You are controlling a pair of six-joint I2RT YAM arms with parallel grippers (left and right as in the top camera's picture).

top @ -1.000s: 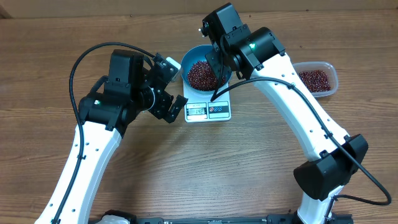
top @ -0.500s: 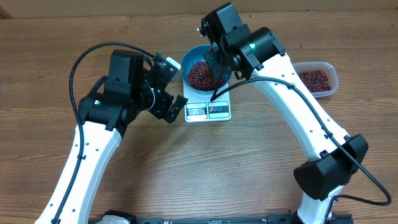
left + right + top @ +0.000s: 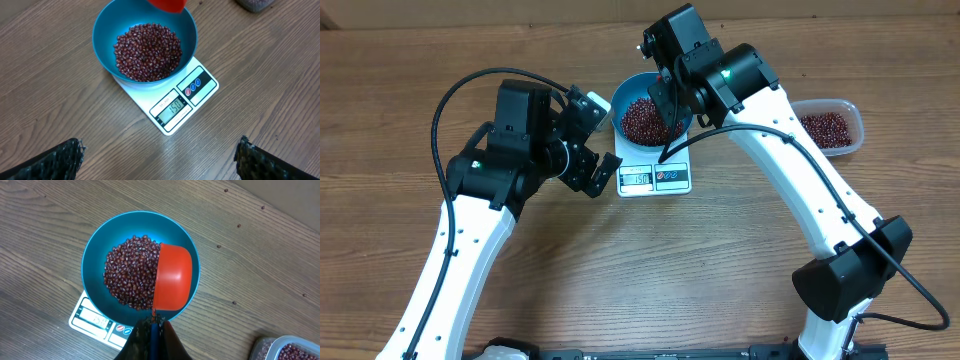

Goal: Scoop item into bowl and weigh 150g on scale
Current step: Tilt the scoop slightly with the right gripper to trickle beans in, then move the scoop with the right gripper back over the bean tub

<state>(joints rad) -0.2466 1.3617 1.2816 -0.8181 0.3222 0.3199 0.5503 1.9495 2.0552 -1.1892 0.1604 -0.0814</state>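
You've got beans (image 3: 147,50) in the bowl (image 3: 106,31) on the scale (image 3: 202,86) (display (image 3: 175,106) reads 150). Your right gripper (image 3: 153,324) clamps a red scoop (image 3: 174,275) over the bowl; left gripper (image 3: 592,145) gapes wide, left of scale.

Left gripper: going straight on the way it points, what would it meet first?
Probably the scale; the blue bowl sits on its far half. Depth is unclear, so perhaps the table first.

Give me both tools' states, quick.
Left tool: open, holding nothing.
Right tool: closed on the handle of the orange-red plastic scoop, above the round blue bowl.
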